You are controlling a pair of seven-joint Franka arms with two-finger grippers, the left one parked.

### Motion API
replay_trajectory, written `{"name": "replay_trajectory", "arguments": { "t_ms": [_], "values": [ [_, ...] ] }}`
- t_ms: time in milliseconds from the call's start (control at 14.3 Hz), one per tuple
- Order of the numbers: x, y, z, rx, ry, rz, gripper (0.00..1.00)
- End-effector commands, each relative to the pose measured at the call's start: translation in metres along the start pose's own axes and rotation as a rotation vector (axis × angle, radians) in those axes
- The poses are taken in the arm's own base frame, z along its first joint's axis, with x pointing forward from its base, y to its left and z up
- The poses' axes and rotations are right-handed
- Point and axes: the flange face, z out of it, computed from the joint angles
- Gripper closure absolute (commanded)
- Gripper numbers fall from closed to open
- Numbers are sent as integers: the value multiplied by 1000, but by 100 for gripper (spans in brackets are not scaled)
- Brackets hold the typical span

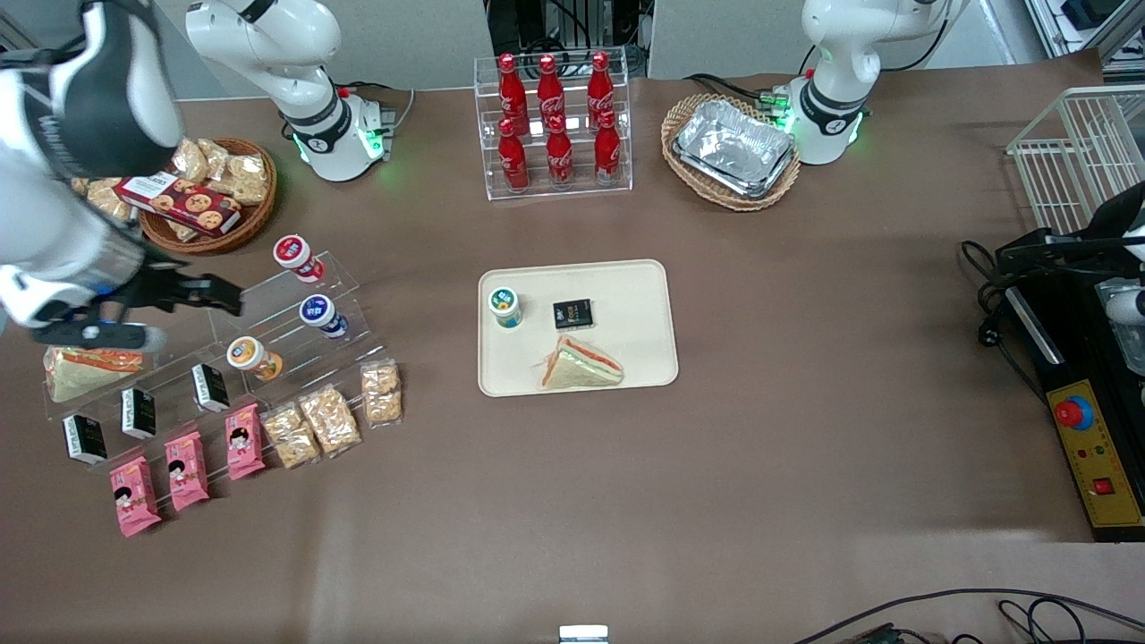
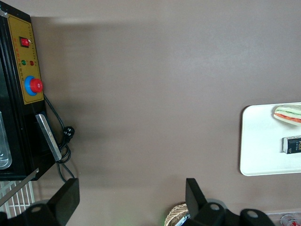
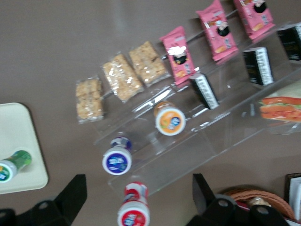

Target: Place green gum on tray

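The green gum (image 1: 505,307) stands upright on the beige tray (image 1: 626,295), at the tray's end toward the working arm. A small black packet (image 1: 572,314) and a wrapped sandwich (image 1: 580,365) lie on the tray beside it. My gripper (image 1: 224,297) is open and empty. It hovers over the clear stepped rack (image 1: 295,313) at the working arm's end of the table, well away from the tray. In the right wrist view the gripper (image 3: 138,200) is above the red-capped bottle (image 3: 133,213), and the green gum (image 3: 10,167) and the tray (image 3: 19,136) show at the edge.
The rack holds the red-capped, blue-capped (image 1: 320,313) and orange-capped (image 1: 248,355) bottles, black cartons, pink packets and cracker packs. A snack basket (image 1: 210,197), a cola rack (image 1: 555,121), foil trays (image 1: 735,148) in a basket and a control box (image 1: 1087,447) stand around.
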Motion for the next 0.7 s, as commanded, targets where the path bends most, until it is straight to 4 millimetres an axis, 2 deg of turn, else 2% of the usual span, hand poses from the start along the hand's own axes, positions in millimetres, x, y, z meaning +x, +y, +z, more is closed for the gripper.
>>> {"name": "replay_trajectory", "arguments": {
  "t_ms": [0, 209, 419, 628],
  "values": [
    [-8, 47, -21, 23, 13, -29, 0],
    [-13, 71, -32, 35, 34, 7, 0],
    [-22, 76, -46, 36, 60, 15, 0],
    [-28, 77, -47, 41, 31, 18, 0]
  ]
}}
